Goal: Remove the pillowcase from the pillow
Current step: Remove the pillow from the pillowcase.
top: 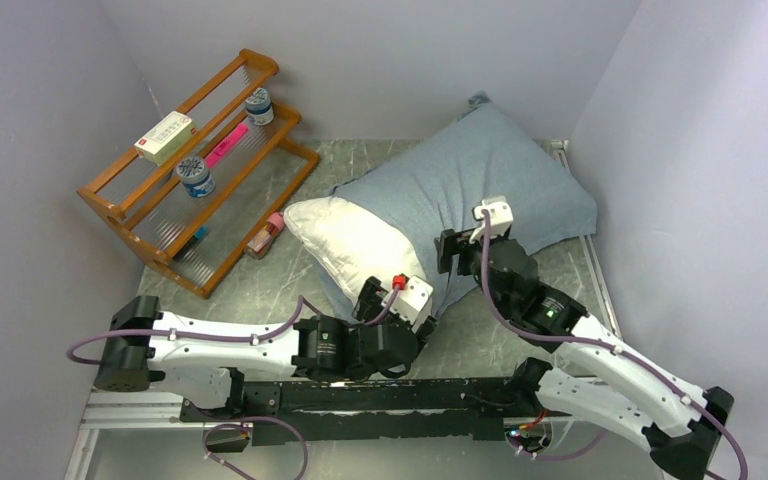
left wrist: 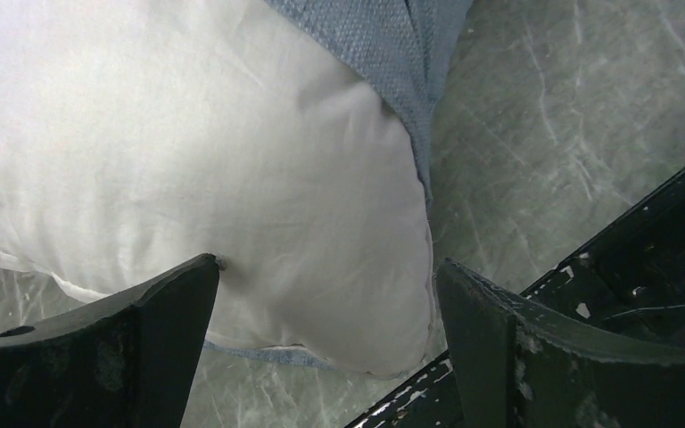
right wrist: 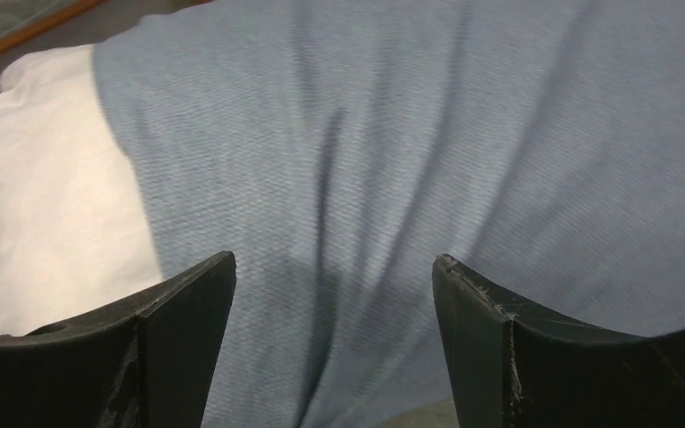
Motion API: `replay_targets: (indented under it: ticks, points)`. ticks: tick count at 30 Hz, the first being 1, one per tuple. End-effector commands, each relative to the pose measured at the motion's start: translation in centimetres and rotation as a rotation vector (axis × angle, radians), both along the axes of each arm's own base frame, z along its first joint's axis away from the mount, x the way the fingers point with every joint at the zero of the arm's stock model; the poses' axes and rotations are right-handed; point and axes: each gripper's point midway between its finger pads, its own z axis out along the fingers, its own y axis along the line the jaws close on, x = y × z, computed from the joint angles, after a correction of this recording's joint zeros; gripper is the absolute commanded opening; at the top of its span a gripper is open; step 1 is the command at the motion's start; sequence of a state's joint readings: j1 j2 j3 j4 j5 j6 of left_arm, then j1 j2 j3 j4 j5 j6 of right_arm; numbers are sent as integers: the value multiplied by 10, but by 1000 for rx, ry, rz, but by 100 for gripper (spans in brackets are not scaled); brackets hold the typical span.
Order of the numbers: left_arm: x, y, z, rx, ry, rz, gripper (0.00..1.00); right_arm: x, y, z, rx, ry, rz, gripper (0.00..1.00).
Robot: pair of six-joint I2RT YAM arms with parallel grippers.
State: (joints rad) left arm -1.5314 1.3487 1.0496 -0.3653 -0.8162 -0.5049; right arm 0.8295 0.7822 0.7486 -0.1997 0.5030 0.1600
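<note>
The blue-grey pillowcase (top: 480,175) covers most of the white pillow (top: 345,240), whose near-left end sticks out bare. My left gripper (top: 375,292) is open at that bare corner; in the left wrist view its jaws stand wide apart around the white pillow (left wrist: 232,178), the left fingertip touching it, with a strip of pillowcase (left wrist: 383,45) above. My right gripper (top: 447,252) is open over the pillowcase's near edge; in the right wrist view the jaws straddle wrinkled blue cloth (right wrist: 366,178), with the white pillow (right wrist: 53,178) at left.
A wooden two-tier rack (top: 200,170) stands at the far left with a box, jars and a pink item. A small bottle (top: 265,235) lies by its foot. Grey walls close in on three sides; the table's right rail (top: 600,270) is near the pillow.
</note>
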Motion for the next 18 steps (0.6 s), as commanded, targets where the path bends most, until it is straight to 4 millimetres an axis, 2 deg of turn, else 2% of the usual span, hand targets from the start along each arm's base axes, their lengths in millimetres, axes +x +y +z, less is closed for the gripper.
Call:
replay_targets:
  ticks: [1, 5, 12, 15, 18]
  points:
    - [4, -2, 6, -42, -5, 44, 97, -3, -37, -4, 0, 17, -171, 83]
    - [7, -10, -5, -15, 19, 37, 97, -13, -42, -11, 47, 49, -175, 85]
    - [13, -28, -30, 54, 65, 16, 96, -21, -29, -21, 110, 89, -107, 85]
    - [31, -19, -42, 85, 82, 60, 97, -23, -22, -28, 113, 107, -73, 85]
    - [51, -6, -45, 96, 77, 112, 91, -24, -16, -33, 120, 118, -43, 85]
